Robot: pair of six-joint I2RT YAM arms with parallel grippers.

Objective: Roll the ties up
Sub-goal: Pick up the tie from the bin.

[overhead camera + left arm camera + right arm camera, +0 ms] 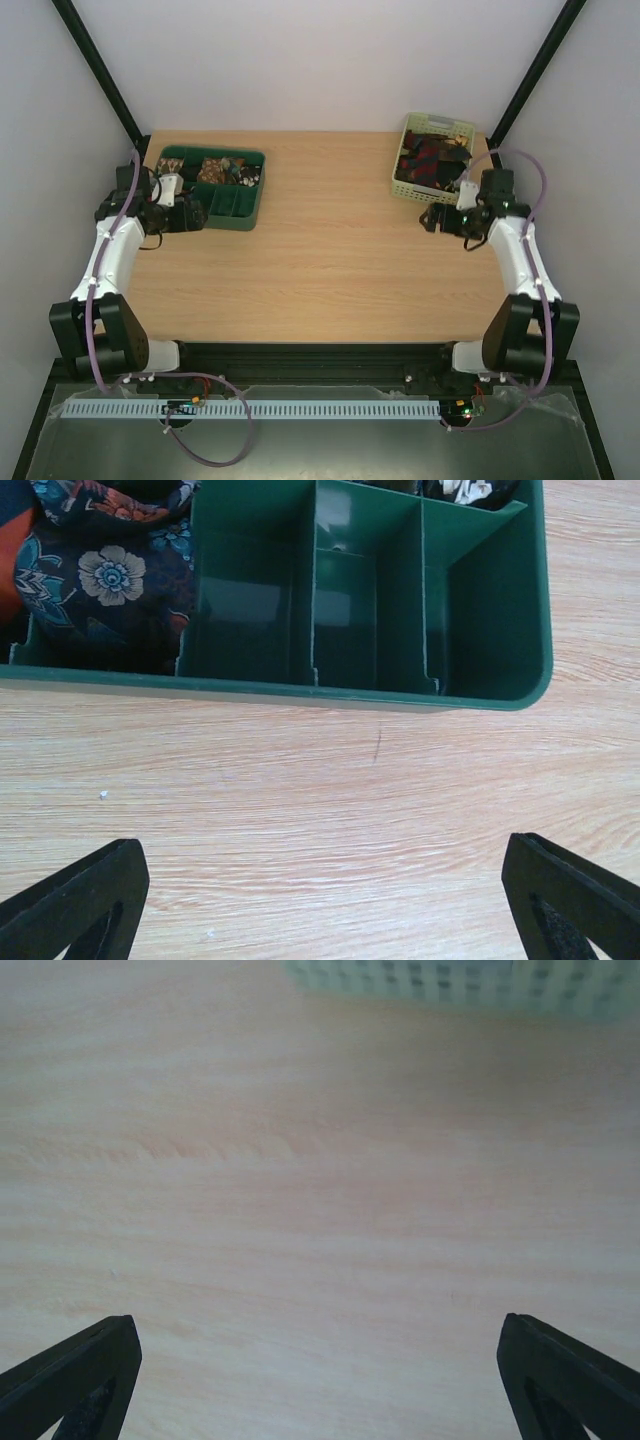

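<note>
Stretching pale wood-grain table (320,270), white walls (320,60) around, black corner posts (100,70), left claw (320,890) spread, right claw (318,1370) spread

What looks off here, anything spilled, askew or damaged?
Nothing serious. The pale green plastic basket of loose patterned ties sits slightly skewed to the wooden table edge, and a thin dark mark shows on the wood in front of the dark green divided tray.

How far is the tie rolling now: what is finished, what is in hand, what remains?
Done: a few ties sit in the tray. In hand: nothing; the left gripper and right gripper are open over bare table. Left: the pile of ties in the basket; several compartments are empty.
</note>
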